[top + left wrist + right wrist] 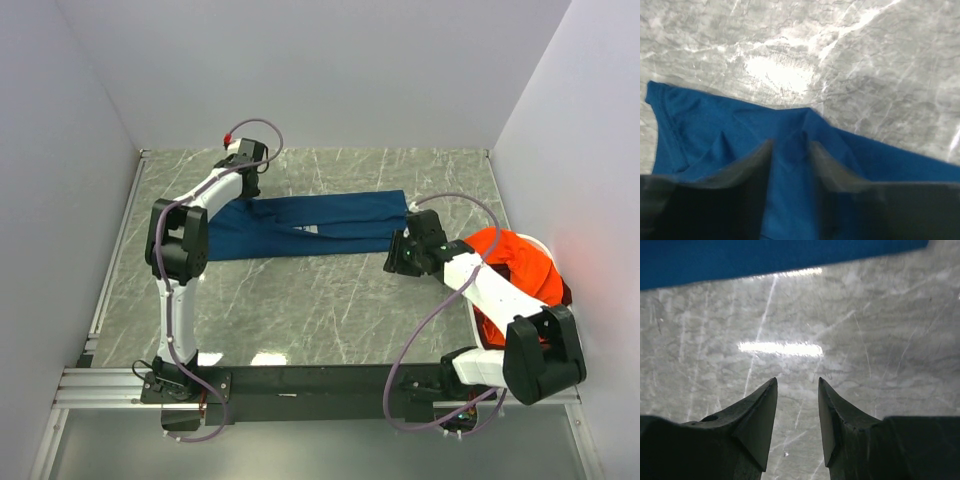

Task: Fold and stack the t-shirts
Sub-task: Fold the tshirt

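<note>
The navy blue t-shirt (320,222) lies on the marble table (300,310), folded into a long strip running left to right, with a bit of pale print showing near its middle. My left gripper (247,188) is at its far left end. In the left wrist view it (791,143) is open, its fingers straddling a small raised ridge of the blue cloth (715,125). My right gripper (393,262) hovers just in front of the strip's right end. It (797,379) is open over bare marble, with the shirt's edge (765,257) ahead. A bright orange t-shirt (515,262) is bundled at the right edge, partly behind my right arm.
White walls close in the table on the left, back and right. A metal rail (115,260) runs along the left edge. The black base bar (300,380) with both arm mounts spans the near edge. Light purple cables loop above each arm.
</note>
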You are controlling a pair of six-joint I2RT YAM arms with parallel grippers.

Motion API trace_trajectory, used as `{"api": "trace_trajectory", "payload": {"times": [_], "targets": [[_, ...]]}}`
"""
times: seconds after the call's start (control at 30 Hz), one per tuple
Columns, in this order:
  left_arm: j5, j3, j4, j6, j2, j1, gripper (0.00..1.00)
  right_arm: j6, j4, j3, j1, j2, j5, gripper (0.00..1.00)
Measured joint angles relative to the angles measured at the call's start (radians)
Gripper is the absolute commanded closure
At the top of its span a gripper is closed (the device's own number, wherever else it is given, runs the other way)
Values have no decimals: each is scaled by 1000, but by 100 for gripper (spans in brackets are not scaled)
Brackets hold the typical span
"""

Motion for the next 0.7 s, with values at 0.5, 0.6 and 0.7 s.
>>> {"api": "trace_trajectory", "payload": {"times": [0.5, 0.6, 0.7], "targets": [[51, -268, -10, -105, -307, 130, 34, -46, 86, 255, 85, 227, -80, 61], [77, -393, 6, -126, -444, 200, 43, -53, 114, 307, 114, 296, -106, 66], [97, -487, 22, -138, -496, 251, 56, -57, 137, 355, 145, 370, -127, 74]]}}
